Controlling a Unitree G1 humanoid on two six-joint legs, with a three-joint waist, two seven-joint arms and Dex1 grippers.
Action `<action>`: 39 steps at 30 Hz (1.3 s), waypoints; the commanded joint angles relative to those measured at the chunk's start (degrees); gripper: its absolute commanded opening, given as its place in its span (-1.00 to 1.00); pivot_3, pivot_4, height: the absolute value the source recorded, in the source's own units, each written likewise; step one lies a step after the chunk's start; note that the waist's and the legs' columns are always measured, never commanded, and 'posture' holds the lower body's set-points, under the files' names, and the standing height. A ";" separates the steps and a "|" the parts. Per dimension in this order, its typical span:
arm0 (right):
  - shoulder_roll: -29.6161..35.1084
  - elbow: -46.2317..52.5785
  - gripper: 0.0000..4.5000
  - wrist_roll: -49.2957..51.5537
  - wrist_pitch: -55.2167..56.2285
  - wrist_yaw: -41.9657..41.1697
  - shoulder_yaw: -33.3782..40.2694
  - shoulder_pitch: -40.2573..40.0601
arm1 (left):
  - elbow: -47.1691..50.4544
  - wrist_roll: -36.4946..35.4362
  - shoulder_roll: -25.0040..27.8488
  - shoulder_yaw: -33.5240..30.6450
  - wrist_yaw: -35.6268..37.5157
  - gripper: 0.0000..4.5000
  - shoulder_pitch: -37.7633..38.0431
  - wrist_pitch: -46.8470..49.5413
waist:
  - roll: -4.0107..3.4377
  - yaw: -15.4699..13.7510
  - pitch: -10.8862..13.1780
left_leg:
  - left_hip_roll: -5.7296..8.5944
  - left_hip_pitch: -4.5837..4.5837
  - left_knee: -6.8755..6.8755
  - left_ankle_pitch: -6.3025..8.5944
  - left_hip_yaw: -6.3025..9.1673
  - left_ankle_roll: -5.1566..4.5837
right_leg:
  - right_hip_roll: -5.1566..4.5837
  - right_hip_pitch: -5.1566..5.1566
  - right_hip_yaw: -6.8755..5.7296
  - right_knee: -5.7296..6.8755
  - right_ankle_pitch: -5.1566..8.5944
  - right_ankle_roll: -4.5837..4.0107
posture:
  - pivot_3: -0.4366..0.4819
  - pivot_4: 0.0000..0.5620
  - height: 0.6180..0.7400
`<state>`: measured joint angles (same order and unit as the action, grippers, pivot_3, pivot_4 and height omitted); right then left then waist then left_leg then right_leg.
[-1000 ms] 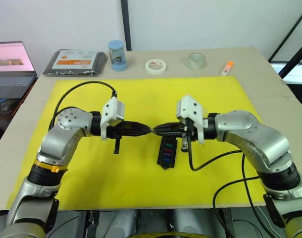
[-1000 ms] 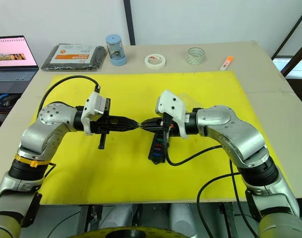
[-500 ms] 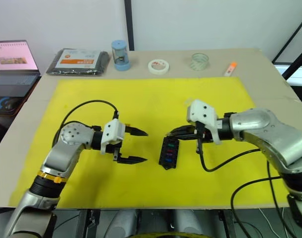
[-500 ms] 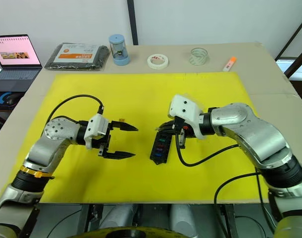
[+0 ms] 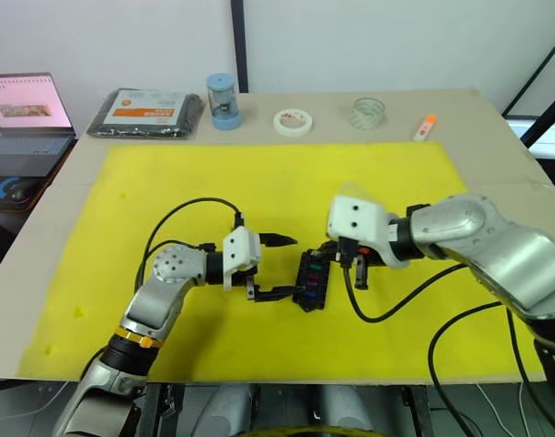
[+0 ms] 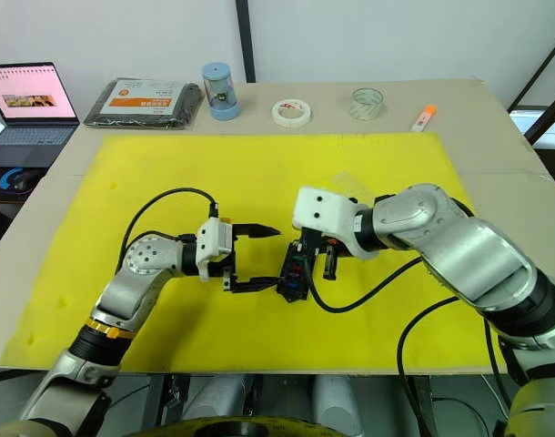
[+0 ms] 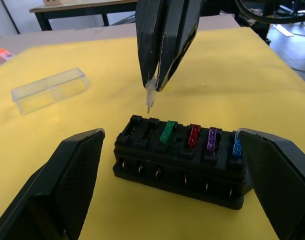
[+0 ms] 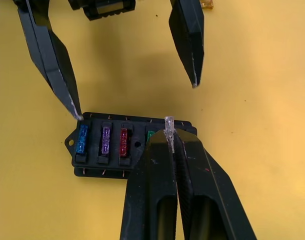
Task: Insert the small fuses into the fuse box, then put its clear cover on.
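The fuse box (image 7: 180,157) sits on the yellow mat (image 5: 287,182), near the mat's middle and toward its front edge, lying flat with its slots up. Four of the small fuses are seated in one row: a green fuse (image 7: 167,132), a red fuse (image 7: 193,135), a purple fuse (image 7: 211,138) and a blue fuse (image 7: 236,145) at the end, and the two slots beyond the green one stand bare. Right over that bare end hangs the right gripper (image 7: 155,84), fingers pinched together on a pale, clear fuse (image 7: 149,96) with its tip pointing down at the box, just above it and not yet touching. The left gripper (image 5: 279,266) is at the box's other side with its fingers spread wide and nothing held; one fingertip (image 8: 77,113) reaches right to the box's corner by the blue fuse, the other finger (image 8: 189,42) stands well clear of the box. On the mat behind the box, beyond the right gripper, lies the clear cover (image 7: 50,90), flat and apart from the box. Farther back, off the mat along the table's rear edge, there's a black packet with an orange label (image 5: 144,112), a blue cylinder (image 5: 221,100), a white tape roll (image 5: 293,121), a clear tape roll (image 5: 368,113) and an orange marker (image 5: 424,126). A laptop (image 5: 19,118) is open off the table's left end.
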<state>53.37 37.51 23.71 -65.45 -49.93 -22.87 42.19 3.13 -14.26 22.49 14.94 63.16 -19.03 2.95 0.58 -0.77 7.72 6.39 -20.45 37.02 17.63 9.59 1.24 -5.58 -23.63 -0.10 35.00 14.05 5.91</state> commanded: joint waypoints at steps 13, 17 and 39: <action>-0.72 -2.64 -1.00 -5.62 3.19 0.62 -4.07 0.23 | 2.22 0.51 -0.28 0.89 -1.95 0.98 -0.63 0.80 | 0.00 0.00 0.00 | 0.01 0.01 0.00 0.00 0.00 0.00 | 0.01 0.00 -0.04 0.01 0.00 0.00 | -0.05 -0.47 1.00; -0.38 -2.75 -1.00 -6.06 3.48 0.04 -4.11 -0.29 | 2.13 0.59 -0.41 0.96 -2.16 0.98 -0.90 1.13 | 0.00 0.01 0.00 | 0.01 0.01 0.00 0.00 0.00 0.00 | 0.00 0.00 -0.04 0.01 0.00 0.00 | -0.05 -0.47 1.00; -2.59 -4.75 -1.00 -5.86 2.14 1.01 -3.46 -1.44 | 1.96 0.81 0.25 0.96 -2.16 0.98 -0.88 1.07 | 0.00 0.02 0.00 | 0.01 0.01 0.00 0.00 0.00 0.00 | 0.01 0.00 -0.04 0.01 0.00 0.00 | -0.05 -0.47 1.00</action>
<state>50.76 32.30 18.14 -63.42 -48.82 -27.72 40.54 3.46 -13.17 22.58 16.13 61.17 -19.24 4.67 0.58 -0.76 7.72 6.40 -20.44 37.02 17.62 9.59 1.24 -5.58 -23.63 -0.14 35.01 14.05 5.91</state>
